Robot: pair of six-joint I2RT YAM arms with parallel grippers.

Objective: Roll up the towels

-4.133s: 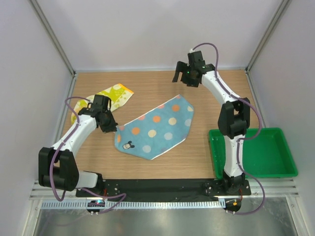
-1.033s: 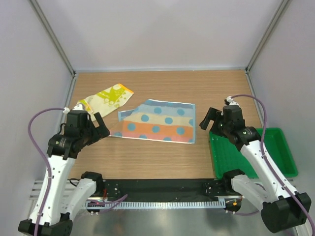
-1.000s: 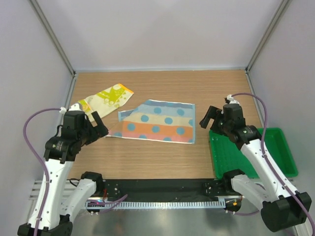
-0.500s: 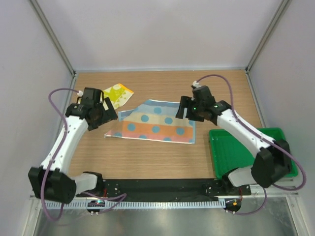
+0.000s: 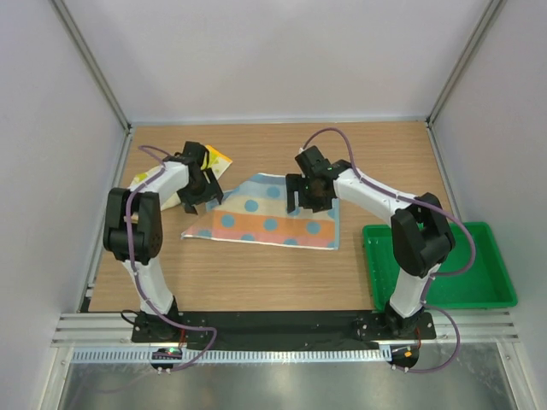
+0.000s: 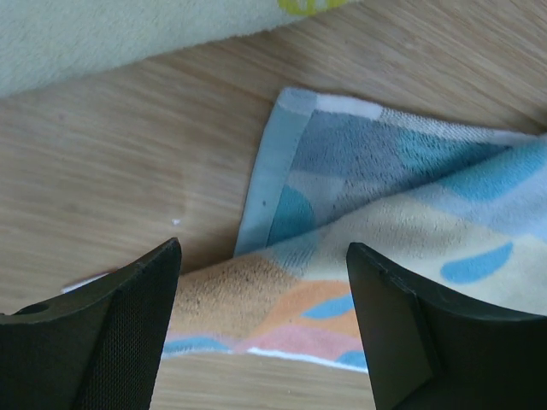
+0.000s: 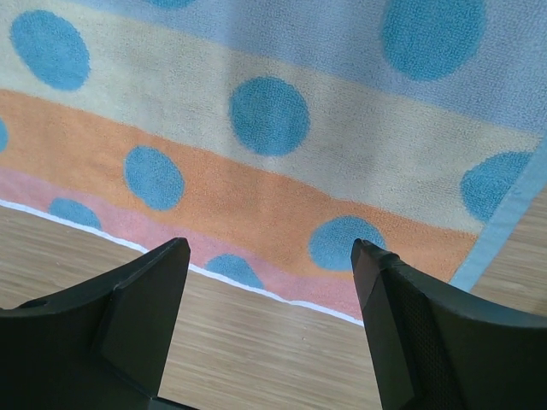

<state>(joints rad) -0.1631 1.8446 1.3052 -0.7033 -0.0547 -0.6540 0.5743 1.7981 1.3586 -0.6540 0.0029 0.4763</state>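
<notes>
One towel (image 5: 272, 215), striped blue, cream, orange and pink with blue dots, lies flat mid-table, its left corner (image 6: 342, 213) folded over. The yellow-and-orange corner of the other towel (image 5: 216, 157) and much of its pale part show around the left arm, and its pale edge (image 6: 128, 34) lies beyond the bare wood. My left gripper (image 5: 198, 196) hovers open over the folded left corner, the fingers (image 6: 111, 333) apart with cloth between them, untouched. My right gripper (image 5: 308, 203) hangs open over the right part, its fingers (image 7: 128, 316) straddling the white near edge (image 7: 256, 286).
A green plastic tray (image 5: 487, 295) sits at the right front beside the right arm's base. Grey walls and metal posts enclose the wooden table (image 5: 256, 273) on three sides.
Both arms have swung from either side in over the striped towel, left to its left corner, right to its right part. The towels have not moved in the last second.
</notes>
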